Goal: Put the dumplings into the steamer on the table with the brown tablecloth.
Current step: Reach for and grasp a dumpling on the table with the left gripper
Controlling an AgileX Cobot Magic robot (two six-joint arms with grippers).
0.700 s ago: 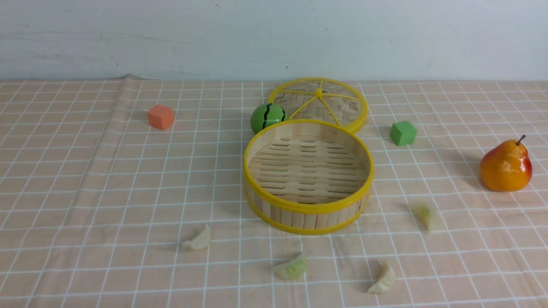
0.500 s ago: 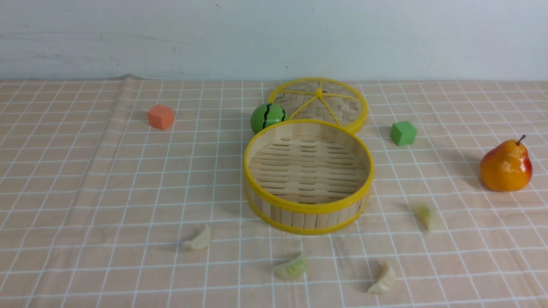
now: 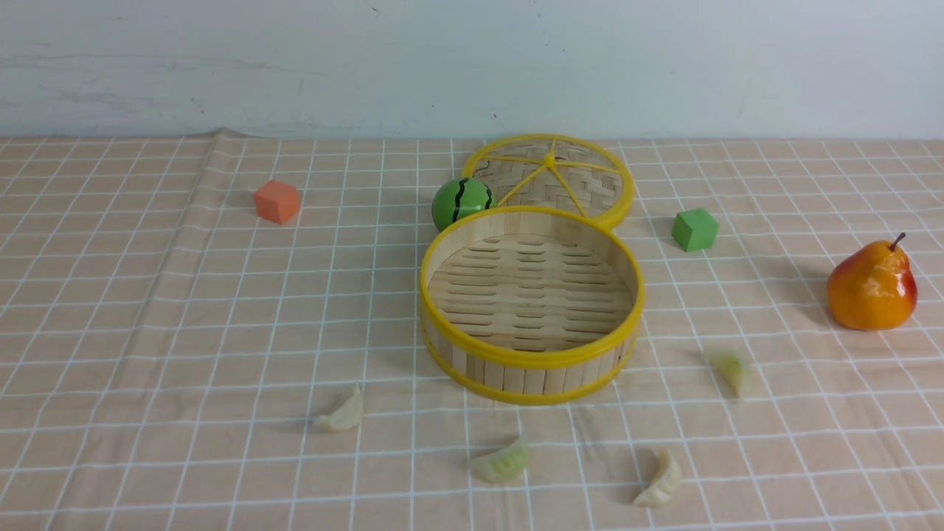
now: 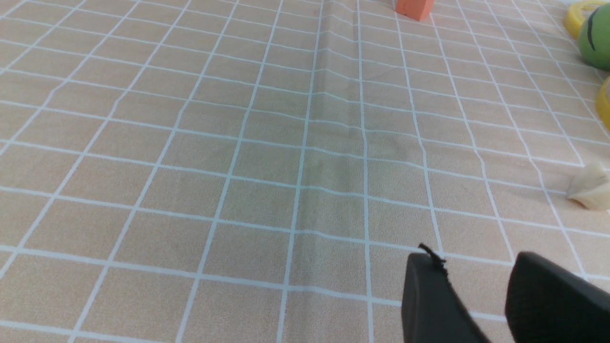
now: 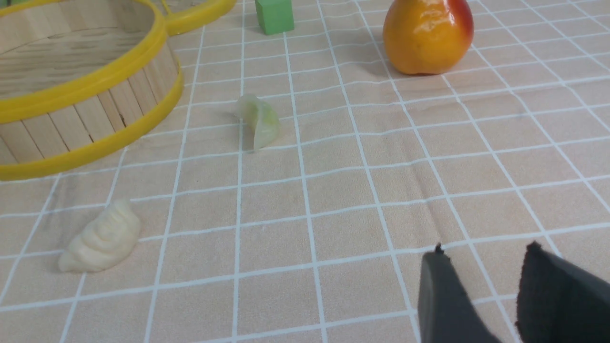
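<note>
Pale crescent toy dumplings [image 3: 501, 463] arc four to eight o'clock around the round bamboo steamer [image 3: 531, 361], handy to left gripper [image 4: 476, 267] and right gripper [image 5: 486, 257], both parted.

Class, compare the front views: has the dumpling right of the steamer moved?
No. The dumpling lies in the same spot beside the steamer.

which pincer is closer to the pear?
Right. The right pincer has the pear ahead in its wrist view; the left pincer faces the orange cube, with no pear in sight.
</note>
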